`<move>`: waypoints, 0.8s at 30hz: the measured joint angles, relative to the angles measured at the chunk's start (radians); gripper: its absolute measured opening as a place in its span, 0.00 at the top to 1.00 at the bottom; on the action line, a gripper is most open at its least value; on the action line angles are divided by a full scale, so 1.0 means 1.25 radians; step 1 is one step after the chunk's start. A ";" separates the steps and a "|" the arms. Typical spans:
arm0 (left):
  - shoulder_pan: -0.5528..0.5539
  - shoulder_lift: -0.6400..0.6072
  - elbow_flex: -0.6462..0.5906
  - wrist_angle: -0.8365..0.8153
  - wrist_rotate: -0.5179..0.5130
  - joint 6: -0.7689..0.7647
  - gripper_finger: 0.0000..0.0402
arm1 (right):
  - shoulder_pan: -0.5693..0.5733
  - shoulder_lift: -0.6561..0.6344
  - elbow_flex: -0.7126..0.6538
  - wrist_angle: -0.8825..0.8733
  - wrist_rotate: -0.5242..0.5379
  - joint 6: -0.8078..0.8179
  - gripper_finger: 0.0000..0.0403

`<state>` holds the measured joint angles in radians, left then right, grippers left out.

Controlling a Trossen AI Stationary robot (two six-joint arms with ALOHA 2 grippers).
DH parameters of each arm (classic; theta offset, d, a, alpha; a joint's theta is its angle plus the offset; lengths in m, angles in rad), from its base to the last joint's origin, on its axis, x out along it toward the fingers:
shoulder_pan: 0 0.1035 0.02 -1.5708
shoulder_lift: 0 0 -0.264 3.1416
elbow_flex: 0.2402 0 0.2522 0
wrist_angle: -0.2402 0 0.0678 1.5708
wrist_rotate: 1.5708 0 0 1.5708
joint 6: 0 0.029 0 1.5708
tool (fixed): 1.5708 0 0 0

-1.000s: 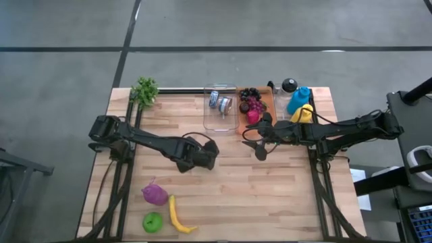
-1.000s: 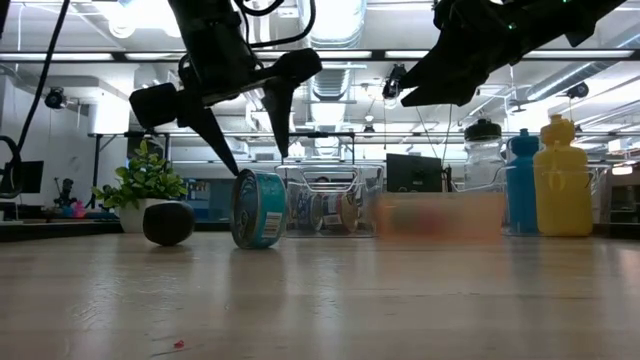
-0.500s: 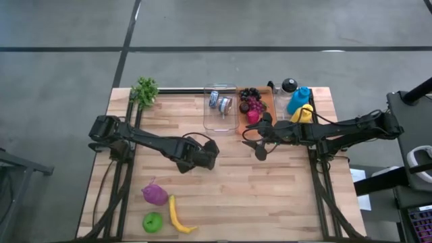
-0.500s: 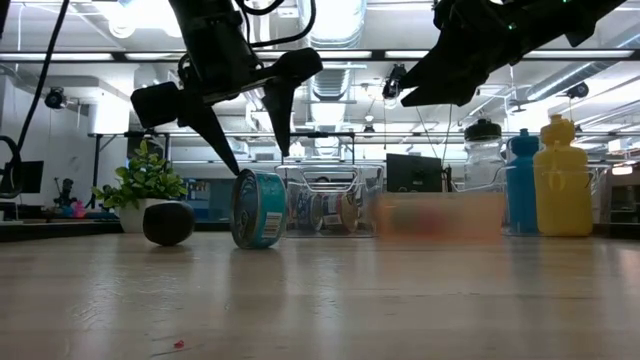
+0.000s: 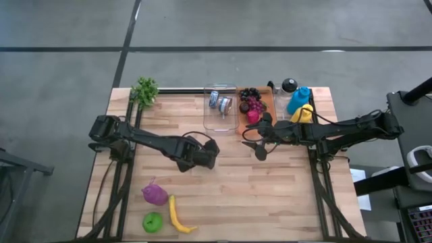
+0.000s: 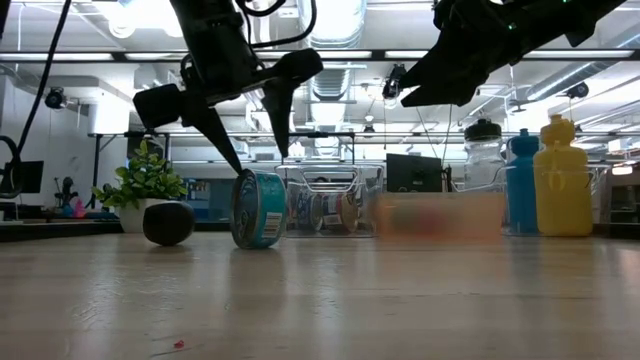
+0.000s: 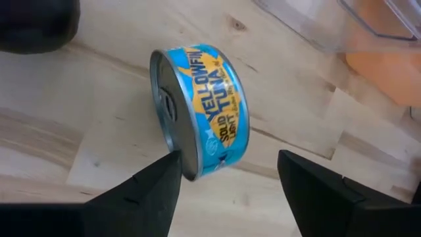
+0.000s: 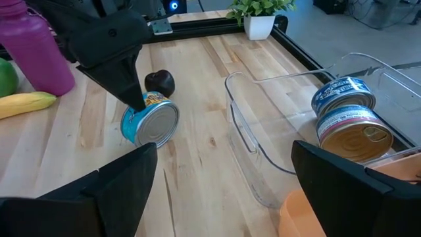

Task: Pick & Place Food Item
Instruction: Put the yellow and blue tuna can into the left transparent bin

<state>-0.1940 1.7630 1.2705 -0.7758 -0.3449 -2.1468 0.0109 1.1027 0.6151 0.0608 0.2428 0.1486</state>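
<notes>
Tuna can [image 6: 258, 209] on edge at left-centre of the low view, unmoved since earlier, left gripper [image 6: 250, 140] still poised above it, fingers spread, right gripper [image 8: 217, 191] wide apart, unchanged, upper right

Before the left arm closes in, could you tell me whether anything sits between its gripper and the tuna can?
Nothing visible does. The left gripper hangs open directly over the tuna can, which stands on its edge on bare wood.

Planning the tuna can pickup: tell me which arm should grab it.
Left. The left gripper hangs open right above the tuna can, which stands on its edge between the fingers in its wrist view. The right gripper is open farther off, beside the clear bin.
</notes>
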 joint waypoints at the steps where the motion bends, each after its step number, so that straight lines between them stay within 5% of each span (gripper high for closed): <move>1: 0.000 0.000 0.000 0.000 0.000 -0.001 0.36 | 0.000 0.000 0.000 0.000 0.000 0.000 0.13; 24: 0.063 0.047 0.031 -0.052 0.104 -0.007 0.30 | 0.000 0.000 0.000 0.001 0.000 0.000 0.16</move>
<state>-0.1158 1.8217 1.3094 -0.8409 -0.2144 -2.1559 0.0105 1.1027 0.6151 0.0616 0.2432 0.1486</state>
